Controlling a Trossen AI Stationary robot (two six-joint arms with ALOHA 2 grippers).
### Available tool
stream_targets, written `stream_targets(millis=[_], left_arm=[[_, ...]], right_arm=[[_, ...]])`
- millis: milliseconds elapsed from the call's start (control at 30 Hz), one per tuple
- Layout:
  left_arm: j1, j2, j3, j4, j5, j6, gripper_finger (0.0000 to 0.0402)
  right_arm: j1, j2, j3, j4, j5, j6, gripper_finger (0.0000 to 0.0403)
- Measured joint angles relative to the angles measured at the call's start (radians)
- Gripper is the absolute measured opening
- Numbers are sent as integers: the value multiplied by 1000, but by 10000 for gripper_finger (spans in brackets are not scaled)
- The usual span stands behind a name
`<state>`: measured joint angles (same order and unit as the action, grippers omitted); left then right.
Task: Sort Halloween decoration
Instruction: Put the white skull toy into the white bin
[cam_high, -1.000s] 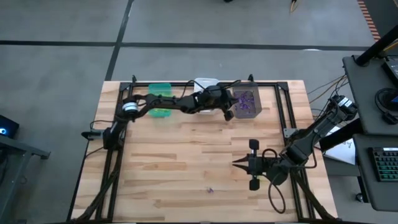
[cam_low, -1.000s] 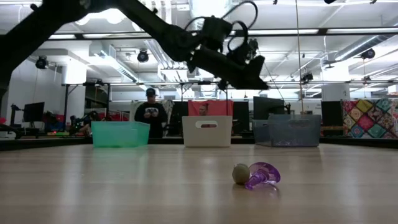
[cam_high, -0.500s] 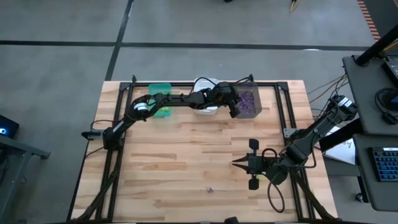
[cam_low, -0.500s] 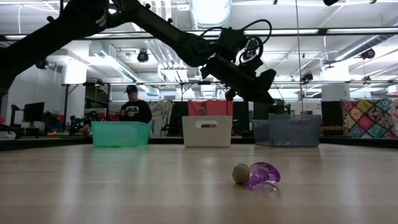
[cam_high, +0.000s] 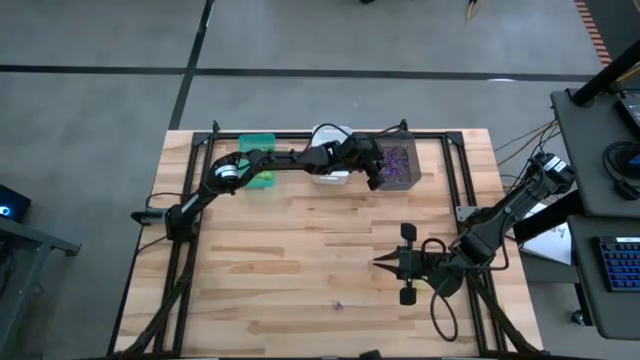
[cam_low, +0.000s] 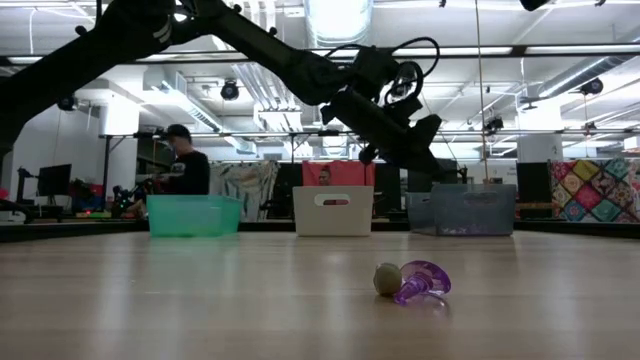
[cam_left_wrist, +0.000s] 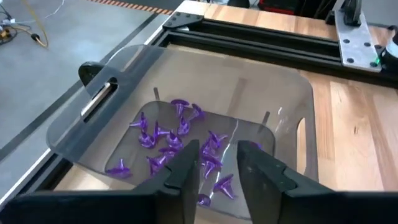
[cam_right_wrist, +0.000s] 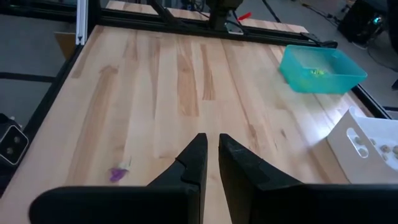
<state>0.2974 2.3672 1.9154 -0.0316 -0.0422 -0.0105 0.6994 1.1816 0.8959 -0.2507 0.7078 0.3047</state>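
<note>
Above the dark grey bin (cam_high: 398, 165), the left gripper (cam_left_wrist: 216, 163) is hanging with fingers parted and empty; purple trinkets (cam_left_wrist: 171, 144) are lying below, while one stray trinket (cam_right_wrist: 118, 173) near the clenched right gripper (cam_right_wrist: 209, 154) is waiting.

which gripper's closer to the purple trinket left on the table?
Right. The right gripper sits a short way from the purple trinket, while the left gripper hovers over the grey bin at the far edge.

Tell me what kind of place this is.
Likely a robotics lab or workshop: a wooden table in a metal frame, a desk with a keyboard beside it, and open ceiling ducts with a person behind.
</note>
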Motion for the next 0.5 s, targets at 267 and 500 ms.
stream_targets(millis=[267,500], left_arm=[[-16,-53,20,-64,0,32,116],[-37,-196,-61,-104,6,57,108]], right_arm=[[0,0,0,3,0,69,33],[0,0,2,-1,-87,226,33]])
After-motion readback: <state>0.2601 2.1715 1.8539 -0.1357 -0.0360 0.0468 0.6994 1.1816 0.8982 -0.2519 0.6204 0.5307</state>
